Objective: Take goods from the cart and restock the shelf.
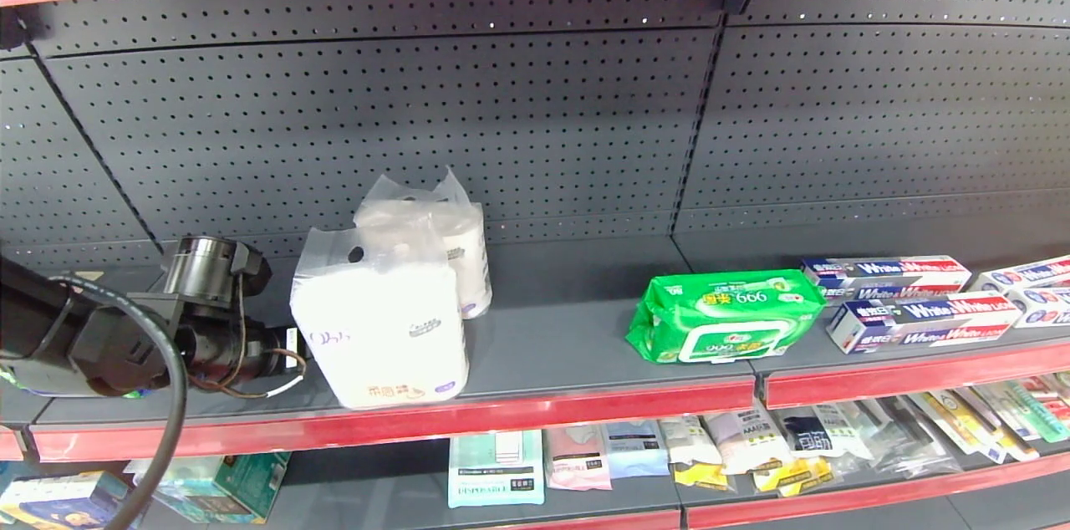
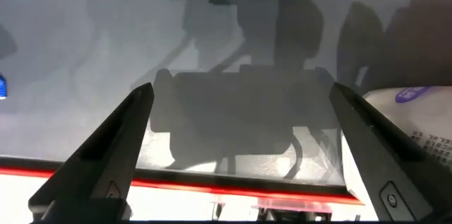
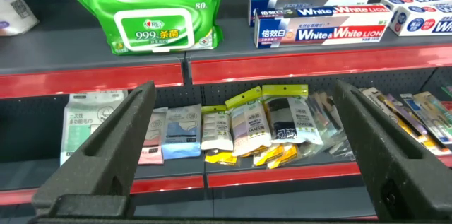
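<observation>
Left tool (image 2: pixel 241 91) is spread wide and holds nothing, hovering over the bare board of the shelf (image 1: pixel 568 346), with the white tissue pack (image 1: pixel 380 329) just beside one finger. In the head view that pack stands left of centre at the shelf's front lip, a second roll pack (image 1: pixel 443 237) close behind it. Right tool (image 3: pixel 245 86) I also see wide and empty, facing the small packets on the shelf below the green wet wipes (image 1: pixel 723 314), which lie right of centre. Toothpaste boxes (image 1: pixel 911 304) sit at the right edge, and small packets (image 1: pixel 752 446) line the lower shelf.
</observation>
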You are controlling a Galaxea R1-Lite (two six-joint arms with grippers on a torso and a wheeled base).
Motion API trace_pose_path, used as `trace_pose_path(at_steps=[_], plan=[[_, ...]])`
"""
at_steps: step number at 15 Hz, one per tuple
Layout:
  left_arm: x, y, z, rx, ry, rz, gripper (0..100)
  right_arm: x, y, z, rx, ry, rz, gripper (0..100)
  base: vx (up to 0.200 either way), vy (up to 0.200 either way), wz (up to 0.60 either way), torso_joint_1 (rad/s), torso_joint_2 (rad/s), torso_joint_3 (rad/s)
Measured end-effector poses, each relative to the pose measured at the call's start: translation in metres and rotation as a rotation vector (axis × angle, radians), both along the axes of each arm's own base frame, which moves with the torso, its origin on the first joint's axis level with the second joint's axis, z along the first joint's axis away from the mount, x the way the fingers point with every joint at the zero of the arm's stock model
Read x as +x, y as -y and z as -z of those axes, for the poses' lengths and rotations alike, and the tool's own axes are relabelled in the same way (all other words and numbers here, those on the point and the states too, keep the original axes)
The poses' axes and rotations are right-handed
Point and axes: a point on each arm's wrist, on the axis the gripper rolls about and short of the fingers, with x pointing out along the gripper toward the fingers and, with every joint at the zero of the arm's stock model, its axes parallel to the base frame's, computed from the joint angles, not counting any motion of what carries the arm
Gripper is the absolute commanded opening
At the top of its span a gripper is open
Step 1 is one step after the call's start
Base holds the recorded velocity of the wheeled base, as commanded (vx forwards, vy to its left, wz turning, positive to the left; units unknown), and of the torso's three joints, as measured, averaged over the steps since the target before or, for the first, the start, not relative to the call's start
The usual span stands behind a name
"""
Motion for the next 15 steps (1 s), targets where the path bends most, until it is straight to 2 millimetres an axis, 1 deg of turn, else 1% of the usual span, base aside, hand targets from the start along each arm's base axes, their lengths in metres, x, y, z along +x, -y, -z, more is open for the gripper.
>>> trace_pose_path(at_steps=[5,15], plan=[[0.006,0.008,0.0,0.002,0.009,0.02,100,0.0,0.0,0.0,0.0,0.0,0.0,100,0.0,0.0,0.0,0.0,0.0,0.0],[0.006,0.016,0.001,-0.002,0.007,0.033,100,0.0,0.0,0.0,0.0,0.0,0.0,100,0.0,0.0,0.0,0.0,0.0,0.0]])
